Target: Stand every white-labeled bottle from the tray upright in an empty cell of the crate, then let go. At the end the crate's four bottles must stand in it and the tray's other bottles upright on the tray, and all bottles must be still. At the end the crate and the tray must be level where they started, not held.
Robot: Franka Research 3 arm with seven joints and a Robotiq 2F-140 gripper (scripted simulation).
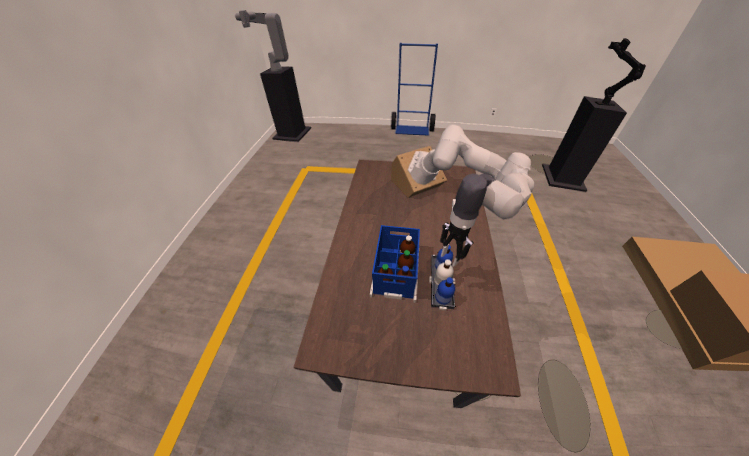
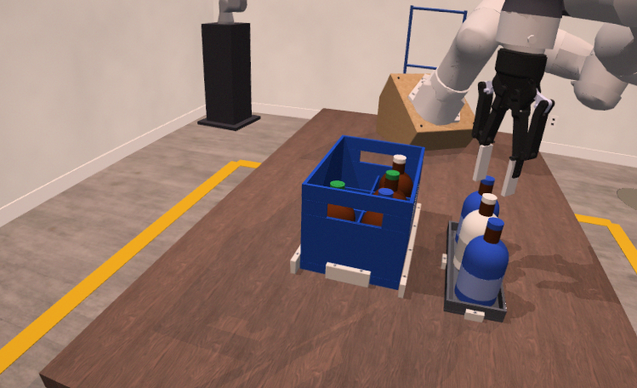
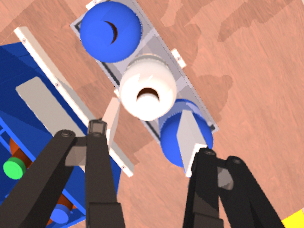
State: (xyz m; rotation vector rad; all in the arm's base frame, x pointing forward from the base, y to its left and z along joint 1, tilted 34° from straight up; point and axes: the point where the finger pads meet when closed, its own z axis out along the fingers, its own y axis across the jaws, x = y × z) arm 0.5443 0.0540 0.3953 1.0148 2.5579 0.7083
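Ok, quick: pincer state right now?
Pincer: partly open, holding nothing, above the tray's bottles.

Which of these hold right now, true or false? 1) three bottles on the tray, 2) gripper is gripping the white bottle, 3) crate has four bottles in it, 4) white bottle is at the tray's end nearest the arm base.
1) True. Three bottles stand upright in a row on the tray.
2) False. The gripper hangs above the row, fingers part open around nothing.
3) True. Four brown bottles show in the blue crate, by their caps.
4) False. The white bottle is in the middle, between the two blue bottles.
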